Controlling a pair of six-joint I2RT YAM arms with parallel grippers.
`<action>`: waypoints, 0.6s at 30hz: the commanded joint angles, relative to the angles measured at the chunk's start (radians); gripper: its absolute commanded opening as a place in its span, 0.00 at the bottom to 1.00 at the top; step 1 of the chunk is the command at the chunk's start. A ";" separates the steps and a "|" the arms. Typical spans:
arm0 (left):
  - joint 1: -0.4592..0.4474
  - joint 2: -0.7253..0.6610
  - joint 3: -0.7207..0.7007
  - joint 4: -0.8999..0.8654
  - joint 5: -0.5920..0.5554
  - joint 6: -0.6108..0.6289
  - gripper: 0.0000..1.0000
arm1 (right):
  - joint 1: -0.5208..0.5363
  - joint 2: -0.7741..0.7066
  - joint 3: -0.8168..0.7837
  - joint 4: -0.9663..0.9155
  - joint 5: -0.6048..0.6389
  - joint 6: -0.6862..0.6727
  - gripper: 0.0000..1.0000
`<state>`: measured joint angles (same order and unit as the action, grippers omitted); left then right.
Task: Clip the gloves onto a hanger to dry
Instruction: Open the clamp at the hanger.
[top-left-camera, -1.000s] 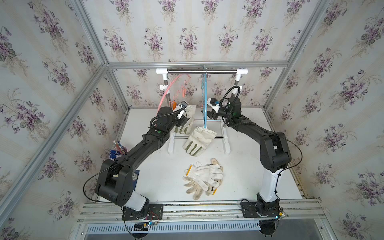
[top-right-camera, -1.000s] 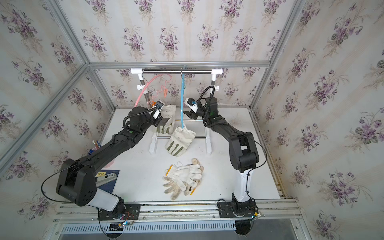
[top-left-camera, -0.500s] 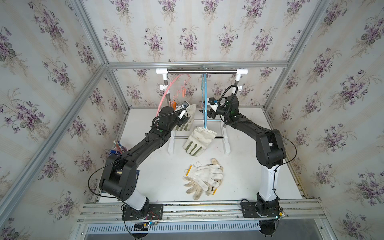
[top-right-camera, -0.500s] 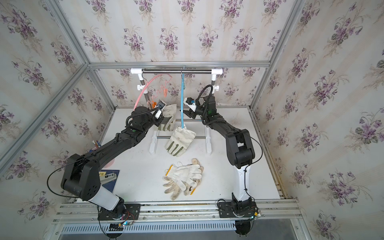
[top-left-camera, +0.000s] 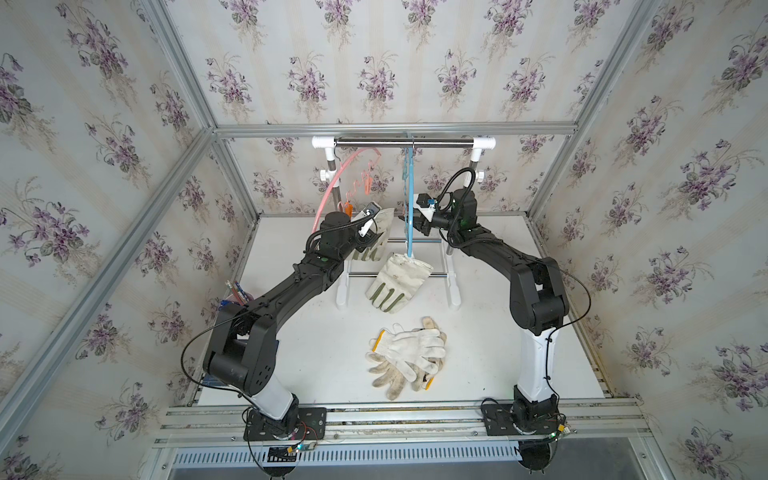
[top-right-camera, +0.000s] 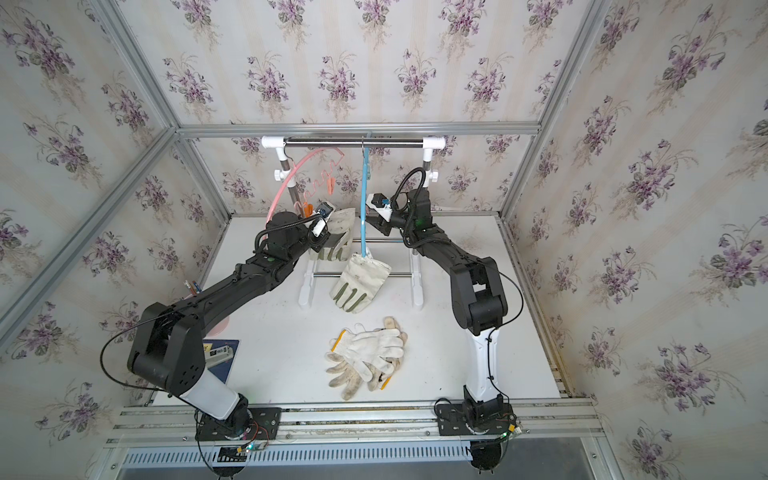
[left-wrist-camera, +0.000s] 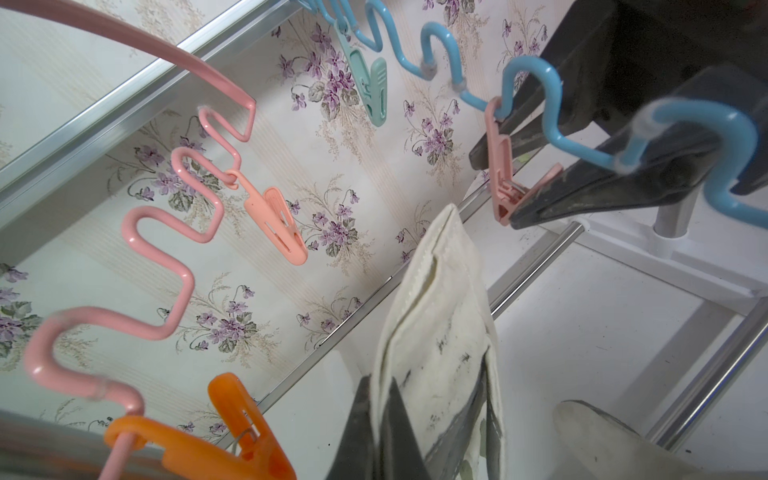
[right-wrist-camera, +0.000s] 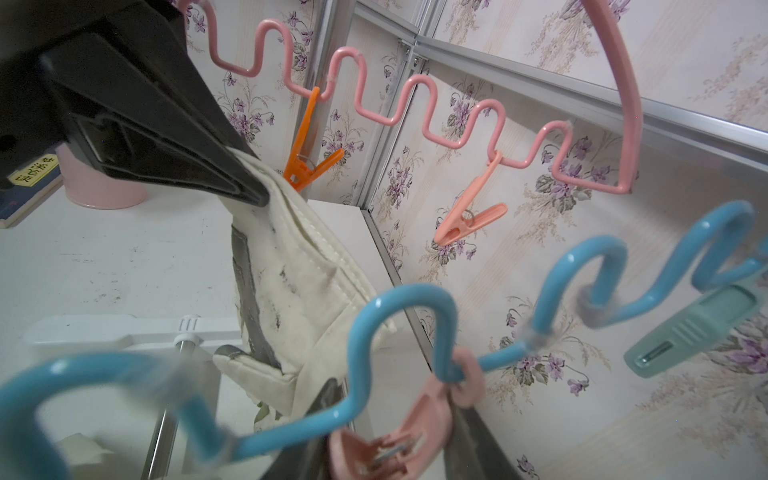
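Lab-style robot cell: aluminium frame (top-left-camera: 395, 129), floral wallpaper panels (top-left-camera: 374, 62), white tabletop (top-left-camera: 328, 332), base rail (top-left-camera: 395, 420).

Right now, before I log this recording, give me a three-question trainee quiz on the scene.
1. True or false: the left end effector grips a canvas glove.
2. The pink clip pinched by the right end effector hangs on: A pink hanger, B blue hanger, C the rail?
3. Fill in: the pile of knit gloves lies on the ____.
Key: 1 true; 2 B; 3 table.
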<state>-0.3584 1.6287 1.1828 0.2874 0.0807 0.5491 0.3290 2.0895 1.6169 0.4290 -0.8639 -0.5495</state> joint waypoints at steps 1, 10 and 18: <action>0.001 0.003 0.009 0.047 0.005 0.002 0.00 | -0.002 -0.009 0.001 0.025 -0.024 -0.003 0.34; -0.001 0.028 0.020 0.032 0.025 0.017 0.00 | -0.006 -0.016 -0.007 0.033 -0.030 0.003 0.22; -0.014 0.082 0.032 0.038 0.103 0.096 0.00 | -0.008 -0.020 -0.008 0.047 -0.040 0.032 0.12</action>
<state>-0.3668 1.6978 1.2129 0.2897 0.1307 0.5922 0.3206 2.0804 1.6096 0.4488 -0.8829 -0.5262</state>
